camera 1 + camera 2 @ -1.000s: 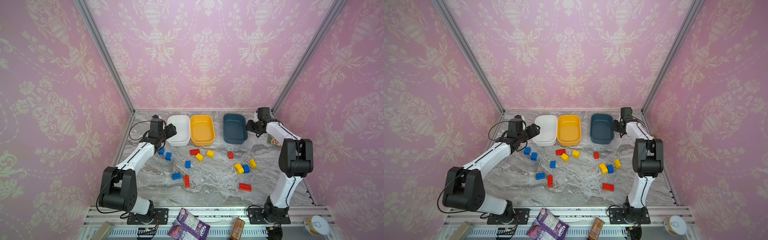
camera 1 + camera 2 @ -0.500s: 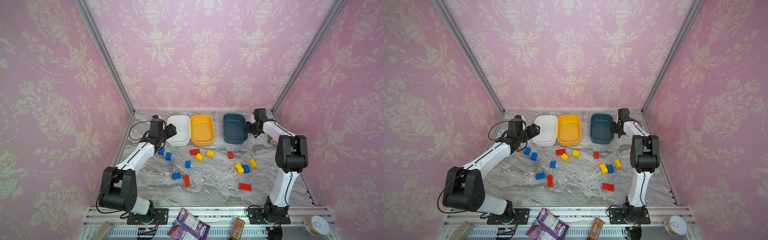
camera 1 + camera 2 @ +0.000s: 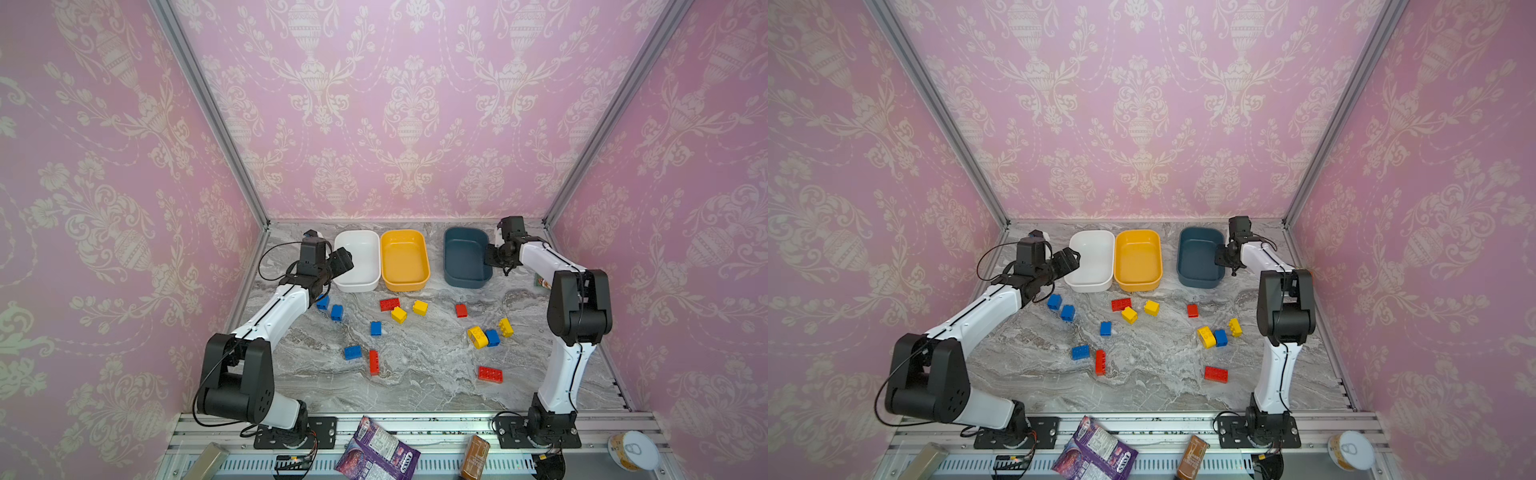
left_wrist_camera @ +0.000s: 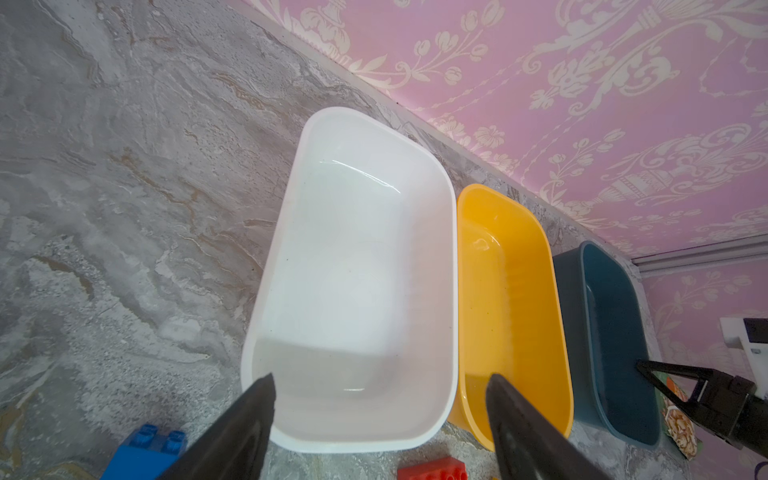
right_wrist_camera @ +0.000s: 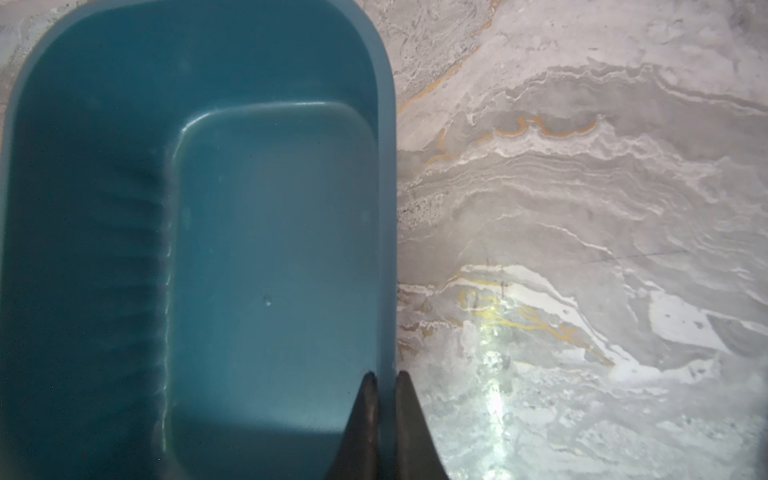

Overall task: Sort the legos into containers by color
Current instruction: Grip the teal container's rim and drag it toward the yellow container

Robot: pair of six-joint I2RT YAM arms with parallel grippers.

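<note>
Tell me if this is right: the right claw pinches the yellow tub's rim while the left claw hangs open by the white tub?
No: the right gripper pinches the rim of the dark teal tub, per the right wrist view. The left gripper hangs open by the white tub.

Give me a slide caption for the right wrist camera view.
Right gripper shut on the rim of the empty teal tub, marble table alongside.

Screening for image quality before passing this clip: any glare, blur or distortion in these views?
Right wrist view: strong glare on the marble table, dark teal tub slightly soft. Left wrist view: wide-angle perspective stretches the white tub, small highlights on its floor. Both top views: even, soft light, sharp throughout.
</note>
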